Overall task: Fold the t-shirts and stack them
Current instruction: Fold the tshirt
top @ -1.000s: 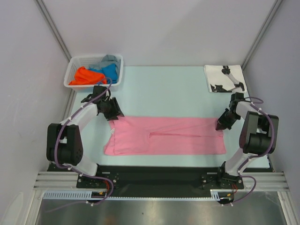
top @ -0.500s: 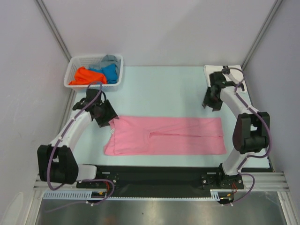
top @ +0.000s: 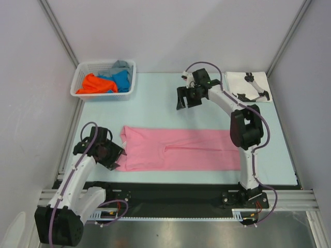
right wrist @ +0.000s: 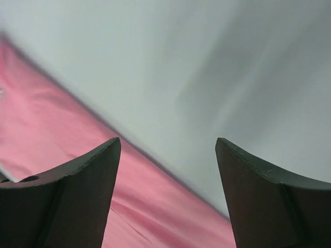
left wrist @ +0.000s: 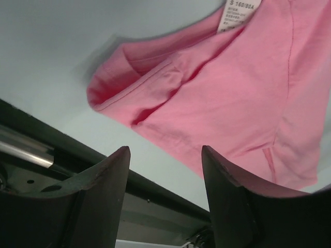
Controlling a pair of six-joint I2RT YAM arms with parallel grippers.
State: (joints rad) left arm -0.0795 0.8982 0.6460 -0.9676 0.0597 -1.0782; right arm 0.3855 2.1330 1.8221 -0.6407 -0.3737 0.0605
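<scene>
Two robot arms stand over a pink t-shirt (top: 181, 150) folded into a long strip that lies across the bench (top: 155, 103), parallel to its near edge and closer to that edge than to the far one. The left gripper (top: 115, 156) hovers at the strip's left end, just beside the cloth near the bench's near-left corner, its jaws spread wide with nothing between them. In the left wrist view the shirt's bunched end lies just beyond the fingertips (left wrist: 123, 155). The right gripper (top: 185, 103) hangs above the bare middle of the bench toward the far edge, well apart from the strip, its jaws likewise wide and empty.

The bench top is a pale blue-green sheet, with a black rail (top: 170, 188) along its near edge where the arm bases are bolted. Plain pale grey walls close it in on three sides, with slim metal posts running up the two far corners. A white lattice basket (top: 81, 72) sits at the far-left corner holding an orange t-shirt (top: 92, 83), a blue t-shirt (top: 121, 80) and a grey t-shirt (top: 120, 65), all crumpled. A white t-shirt with black print (top: 238, 82) lies folded at the far-right corner.

The pink shirt is plain and smooth, with a lengthwise line down its middle where folded edges meet. Its left end flares wider, showing a stitched hem and a small white label (left wrist: 240, 10).
</scene>
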